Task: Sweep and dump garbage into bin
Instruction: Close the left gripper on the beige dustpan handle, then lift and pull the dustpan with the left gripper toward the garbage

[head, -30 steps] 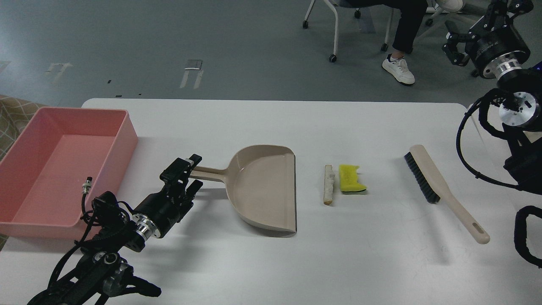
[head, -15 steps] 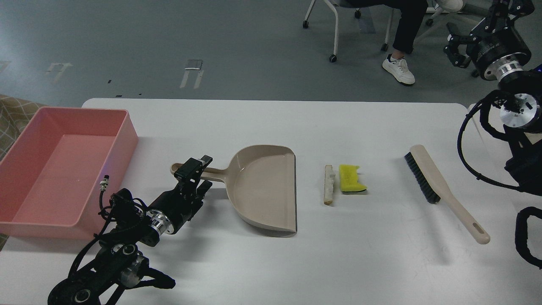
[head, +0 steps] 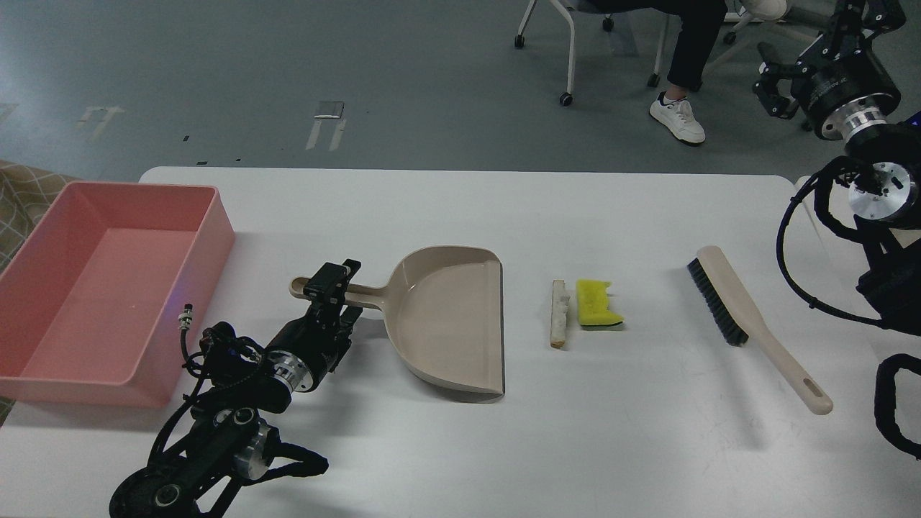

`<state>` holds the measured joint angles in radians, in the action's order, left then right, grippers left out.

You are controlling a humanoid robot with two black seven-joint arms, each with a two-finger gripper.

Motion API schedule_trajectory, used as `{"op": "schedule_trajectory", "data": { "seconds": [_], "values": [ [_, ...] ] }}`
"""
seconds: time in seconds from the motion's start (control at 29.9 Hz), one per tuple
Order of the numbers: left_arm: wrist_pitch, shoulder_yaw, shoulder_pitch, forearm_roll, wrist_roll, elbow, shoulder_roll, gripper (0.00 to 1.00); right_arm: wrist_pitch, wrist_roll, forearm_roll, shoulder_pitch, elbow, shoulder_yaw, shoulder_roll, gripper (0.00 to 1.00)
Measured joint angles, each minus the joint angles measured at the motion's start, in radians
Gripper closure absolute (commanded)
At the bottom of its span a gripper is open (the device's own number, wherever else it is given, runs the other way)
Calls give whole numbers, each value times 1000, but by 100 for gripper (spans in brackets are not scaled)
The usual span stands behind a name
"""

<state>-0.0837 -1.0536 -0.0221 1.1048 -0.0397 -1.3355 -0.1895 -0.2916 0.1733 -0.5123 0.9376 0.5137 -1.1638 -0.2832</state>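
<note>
The garbage lies mid-table: a yellow sponge piece point(head: 596, 302) with a dark underside, and an off-white stick-like strip point(head: 558, 314) just left of it. The beige dustpan point(head: 450, 324) lies to their left, its mouth facing them and its handle pointing left. My left gripper point(head: 340, 293) is open, with one finger on each side of the dustpan handle. The pink bin point(head: 216, 237) stands at the table's left end and holds nothing. My right gripper point(head: 768, 79) is open and empty, raised beyond the table's far right corner.
A beige brush point(head: 727, 302) with black bristles lies right of the garbage, handle toward the front right. The white table point(head: 504, 446) is bare along the front. A seated person's leg and shoe point(head: 676, 119) and a wheeled chair are on the floor behind.
My left gripper has moved right and forward along the dustpan handle, so the handle now passes between its fingers. The right arm has barely shifted. Nothing on the table has moved.
</note>
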Motion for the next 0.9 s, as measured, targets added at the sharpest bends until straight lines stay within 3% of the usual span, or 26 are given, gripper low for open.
{"op": "schedule_trajectory", "data": {
  "seconds": [0.37, 0.67, 0.9],
  "values": [
    [-84, -9, 2, -6, 13, -5, 10, 13, 0, 0, 0, 0, 0, 0, -5, 0],
    [-110, -8, 0, -6, 14, -9, 30, 4, 0, 2, 0, -1, 0, 0, -7, 0],
    [-111, -7, -6, -4, 18, -11, 47, 15, 0, 2, 0, -2, 0, 0, -7, 0]
  ]
}}
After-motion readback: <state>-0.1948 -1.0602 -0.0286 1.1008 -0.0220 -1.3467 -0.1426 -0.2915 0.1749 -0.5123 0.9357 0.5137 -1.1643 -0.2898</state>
